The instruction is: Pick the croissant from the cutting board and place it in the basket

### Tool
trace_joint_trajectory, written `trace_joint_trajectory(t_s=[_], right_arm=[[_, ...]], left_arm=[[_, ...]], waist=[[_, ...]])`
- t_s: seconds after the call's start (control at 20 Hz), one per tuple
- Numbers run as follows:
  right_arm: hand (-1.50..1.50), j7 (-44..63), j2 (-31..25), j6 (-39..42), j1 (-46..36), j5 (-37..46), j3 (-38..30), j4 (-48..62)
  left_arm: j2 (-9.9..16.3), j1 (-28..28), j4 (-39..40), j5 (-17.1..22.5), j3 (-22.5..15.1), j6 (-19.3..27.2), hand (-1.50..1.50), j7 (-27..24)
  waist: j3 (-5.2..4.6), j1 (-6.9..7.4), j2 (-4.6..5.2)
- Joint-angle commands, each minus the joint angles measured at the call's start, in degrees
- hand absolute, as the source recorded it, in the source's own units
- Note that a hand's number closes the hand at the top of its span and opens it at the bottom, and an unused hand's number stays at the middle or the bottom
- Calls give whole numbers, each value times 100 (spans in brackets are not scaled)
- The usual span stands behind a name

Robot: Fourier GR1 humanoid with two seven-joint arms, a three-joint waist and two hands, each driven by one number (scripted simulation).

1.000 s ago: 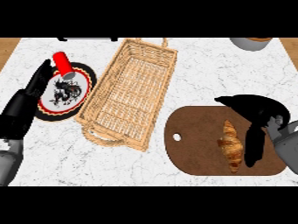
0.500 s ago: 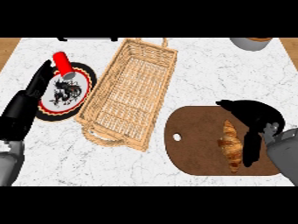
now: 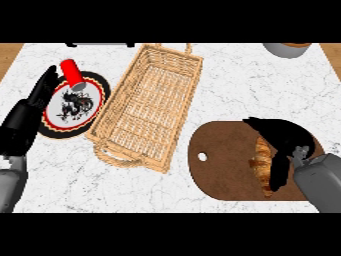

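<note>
Take the basket [image 3: 149,107] as your landmark: long, wicker, lying at a slant on the marble counter [image 3: 225,85], with a loop handle at each end.

Below and to the right of the basket, just beside its near corner, you see the brown board [image 3: 225,170] with a small hole near its left edge. The croissant [image 3: 262,159] lies on the board's right half, crosswise, and only a strip of it shows.

Your right hand [image 3: 284,142] sits over the croissant, fingers bent down around it; one finger runs down along its right side. You can tell from this view that the pastry is still on the board.

Left of the basket, touching its long side or nearly so, a dark-rimmed plate [image 3: 73,105] carries a black figure; a red cylinder [image 3: 72,73] lies on the plate's upper edge.

Your left hand [image 3: 21,122] rests left of the plate, fingers straight and pointing up, holding nothing.

Up and right of the basket, a grey pot [image 3: 287,49] is cut off by the picture's top edge.
</note>
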Motion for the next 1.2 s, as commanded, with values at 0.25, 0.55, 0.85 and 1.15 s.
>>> trace_joint_trajectory(t_s=[0.25,0.55,0.85,1.15], right_arm=[[-150,-331,538,-260,594,876,-30,7],[-150,-903,298,74,466,1092,-574,488],[-150,-755,744,-10,921,1553,-541,128],[150,-980,1183,-387,812,1658,-752,759]], left_arm=[[-64,48,333,-128,376,-390,0,-461],[-295,340,-618,-308,269,-367,0,213],[-514,239,-349,-534,389,-340,0,85],[-426,19,-264,-411,574,-593,0,224]], waist=[[-1,-11,1],[1,17,-2],[0,-8,-3],[0,-9,0]])
